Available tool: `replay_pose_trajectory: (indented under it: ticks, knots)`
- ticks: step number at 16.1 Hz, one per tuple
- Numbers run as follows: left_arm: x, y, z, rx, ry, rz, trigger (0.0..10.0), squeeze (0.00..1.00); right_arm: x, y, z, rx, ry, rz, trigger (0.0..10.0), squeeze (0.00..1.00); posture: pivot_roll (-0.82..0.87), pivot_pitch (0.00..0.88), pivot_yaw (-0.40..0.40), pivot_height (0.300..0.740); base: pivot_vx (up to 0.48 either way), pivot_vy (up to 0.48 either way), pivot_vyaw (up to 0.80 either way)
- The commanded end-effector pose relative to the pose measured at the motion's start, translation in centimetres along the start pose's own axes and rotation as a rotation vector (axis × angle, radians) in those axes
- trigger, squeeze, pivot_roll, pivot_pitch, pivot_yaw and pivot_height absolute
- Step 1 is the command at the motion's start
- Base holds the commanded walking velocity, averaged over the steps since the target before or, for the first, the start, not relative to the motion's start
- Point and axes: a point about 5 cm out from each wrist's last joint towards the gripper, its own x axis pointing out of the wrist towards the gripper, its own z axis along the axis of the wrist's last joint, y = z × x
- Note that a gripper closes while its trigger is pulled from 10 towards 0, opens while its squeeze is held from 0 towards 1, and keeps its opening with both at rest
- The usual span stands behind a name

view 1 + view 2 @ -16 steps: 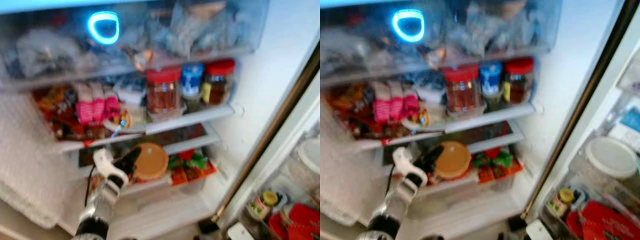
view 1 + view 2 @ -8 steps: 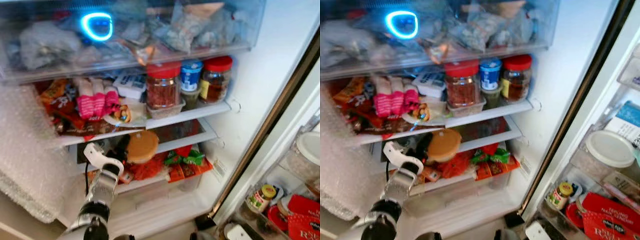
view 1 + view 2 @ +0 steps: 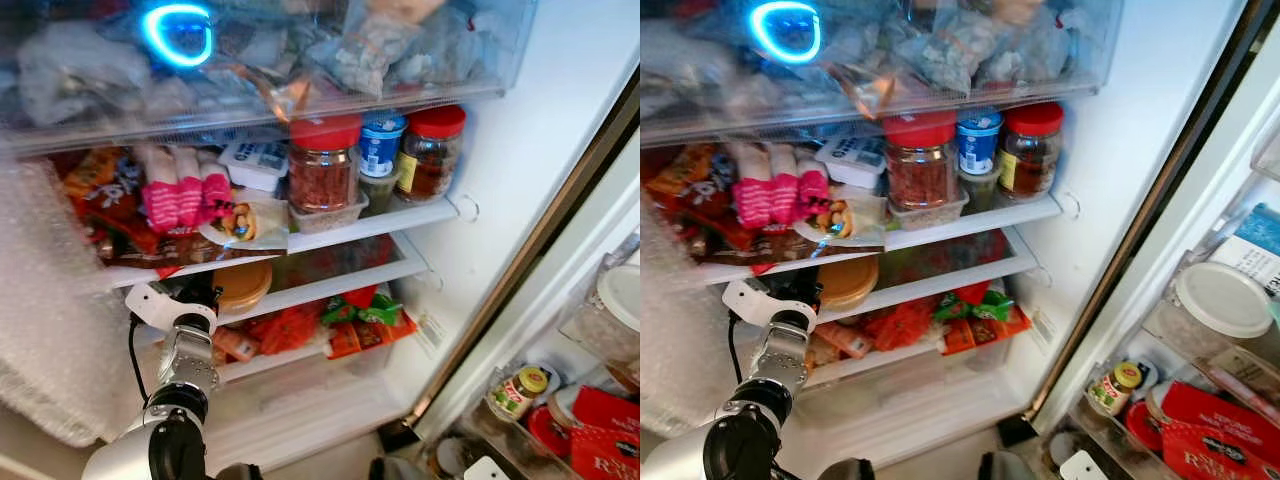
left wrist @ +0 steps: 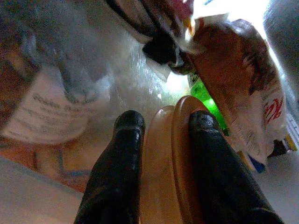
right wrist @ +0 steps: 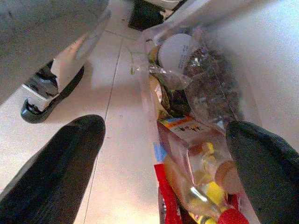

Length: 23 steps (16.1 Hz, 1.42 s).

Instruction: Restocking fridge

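Note:
A round container with an orange lid [image 3: 240, 285] lies tilted on the narrow glass shelf [image 3: 340, 282] under the snack shelf, at its left end. My left gripper [image 3: 203, 296] reaches in from below and is shut on it; in the left wrist view both black fingers [image 4: 119, 158] clamp the lid's rim [image 4: 164, 158]. My right gripper [image 5: 173, 135] is open, its fingers spread wide over a clear plastic bag of groceries [image 5: 196, 93] above a tiled floor.
Two red-lidded jars [image 3: 325, 165] [image 3: 432, 150] and a blue-lidded tub [image 3: 381, 148] crowd the shelf above, beside pink packets [image 3: 185, 195]. Red and green packets [image 3: 350, 322] fill the drawer below. Bubble wrap [image 3: 50, 330] hangs at left. Door bins [image 3: 530, 395] stand at right.
My left gripper has carried the orange-lidded container leftward and deeper onto the narrow shelf, so the shelf above now partly hides it. The camera has shifted a little.

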Motion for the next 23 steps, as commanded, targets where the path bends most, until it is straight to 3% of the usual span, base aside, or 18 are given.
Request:
replay_pose_trajectory:
  ticks: [1,6,13,14,21,22,23]
  knots:
    - [0.1,-0.5,-0.5,-0.005,0.01,0.031,10.0,0.0,-0.2,-0.3,-0.6,-0.014,0.011,-0.005,10.0,0.0,-0.21,0.069,-0.108,0.633,0.0,0.0,0.0]
    - [0.5,-0.4,-0.1,-0.057,-0.005,0.112,10.0,0.0,-0.4,-0.8,-1.1,-0.032,0.018,-0.014,10.0,0.0,-0.24,0.074,-0.125,0.633,0.0,0.0,0.0]
    - [0.7,-0.9,0.0,-0.075,-0.013,0.1,10.0,0.0,-0.4,-0.8,-1.0,-0.03,0.014,-0.014,10.0,0.0,-0.24,0.075,-0.124,0.633,0.0,0.0,0.0]
    - [1.0,-1.5,0.5,-0.064,-0.026,0.049,10.0,1.0,-0.2,-0.4,-0.5,-0.027,0.005,-0.013,10.0,0.0,-0.23,0.065,-0.099,0.633,0.0,0.0,0.0]
    - [0.8,-1.3,0.7,-0.052,-0.031,-0.015,10.0,1.0,0.1,0.1,0.4,-0.008,-0.009,-0.013,10.0,0.0,-0.18,0.033,-0.062,0.633,0.0,0.0,0.0]
    - [0.7,-1.1,0.5,-0.039,-0.021,-0.032,10.0,0.56,0.2,0.2,0.5,0.0,-0.011,-0.013,10.0,0.0,-0.17,0.025,-0.049,0.633,0.0,0.0,0.0]
    - [0.5,-0.9,0.3,-0.037,-0.013,-0.036,10.0,0.0,0.2,0.3,0.6,0.003,-0.012,-0.014,10.0,0.0,-0.17,0.018,-0.041,0.633,0.0,0.0,0.0]
